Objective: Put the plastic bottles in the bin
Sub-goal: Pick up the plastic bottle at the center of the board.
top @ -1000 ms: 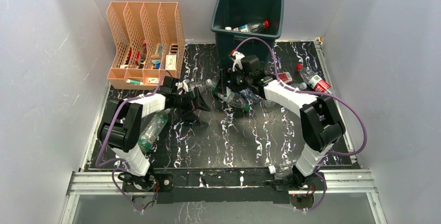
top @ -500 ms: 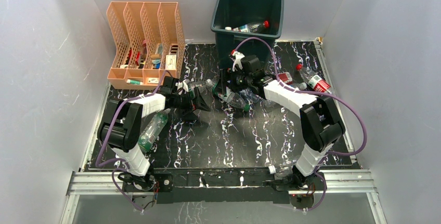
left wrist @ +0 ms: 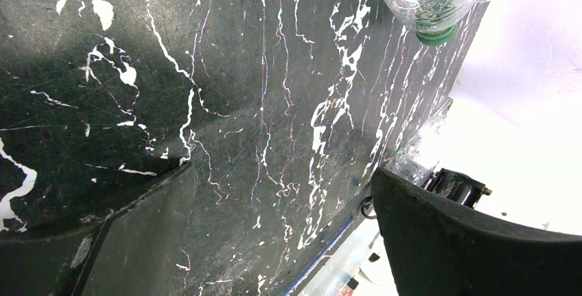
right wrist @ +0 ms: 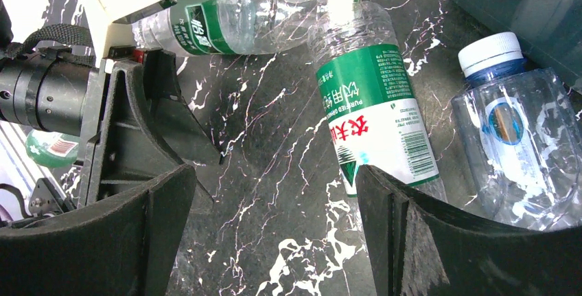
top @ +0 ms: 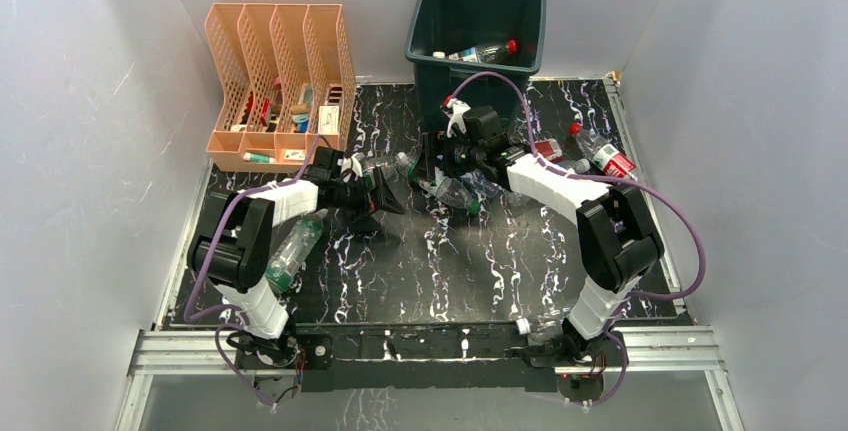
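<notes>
The dark green bin (top: 477,21) stands at the back with one red-capped bottle (top: 482,51) inside. My right gripper (right wrist: 274,189) hangs open over the mat; a green-labelled, white-capped bottle (right wrist: 374,114) lies just ahead of its right finger (right wrist: 439,241). A second green-labelled bottle (right wrist: 226,14) and a blue-capped clear bottle (right wrist: 511,138) lie close by. My left gripper (left wrist: 280,179) is open with only bare mat between its fingers, and a green-capped bottle (left wrist: 429,1) lies ahead of it. In the top view the left gripper (top: 375,201) and right gripper (top: 432,173) face each other mid-table.
A peach slotted organizer (top: 280,86) stands at the back left. One bottle (top: 293,248) lies beside the left arm and one red-capped bottle sits at the right edge. A crumpled clear bottle (top: 540,326) rests by the right arm's base.
</notes>
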